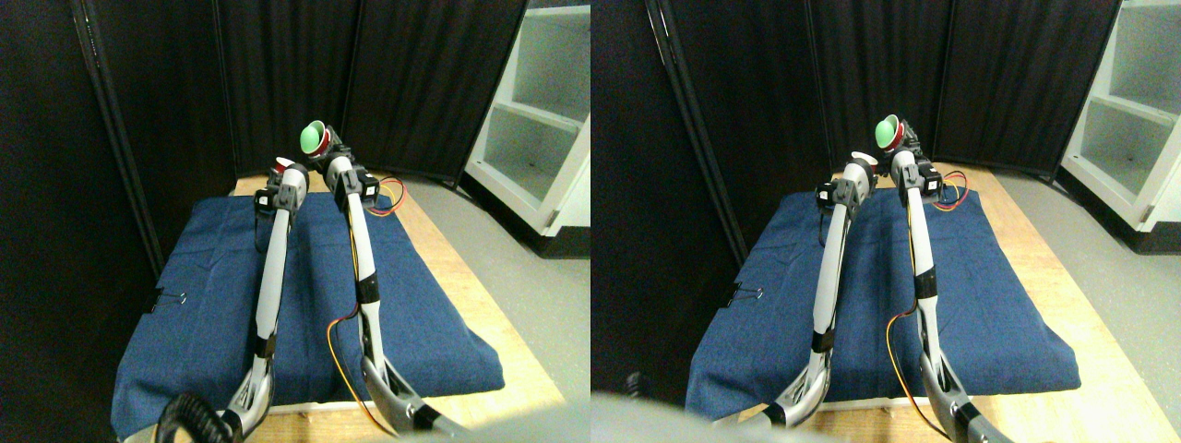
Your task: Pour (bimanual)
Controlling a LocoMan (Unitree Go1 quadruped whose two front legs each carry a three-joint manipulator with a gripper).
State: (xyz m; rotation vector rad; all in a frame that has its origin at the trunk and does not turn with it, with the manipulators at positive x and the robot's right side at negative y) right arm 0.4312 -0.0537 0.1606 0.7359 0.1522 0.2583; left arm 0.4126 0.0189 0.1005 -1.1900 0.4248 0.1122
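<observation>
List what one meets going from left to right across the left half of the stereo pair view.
Black curtain → binder clip on the edge of the blue cloth → left manipulator holding a red cup → right manipulator holding a tilted cup with green interior → coloured wires → white shelf unit.

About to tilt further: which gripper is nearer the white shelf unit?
Right. The right gripper, with the green cup, is closer to the white shelf unit; the left gripper sits farther left.

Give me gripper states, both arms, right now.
Left gripper: holding a red cup; jaws too small to make out.
Right gripper: holding a tilted red cup with a green inside.
</observation>
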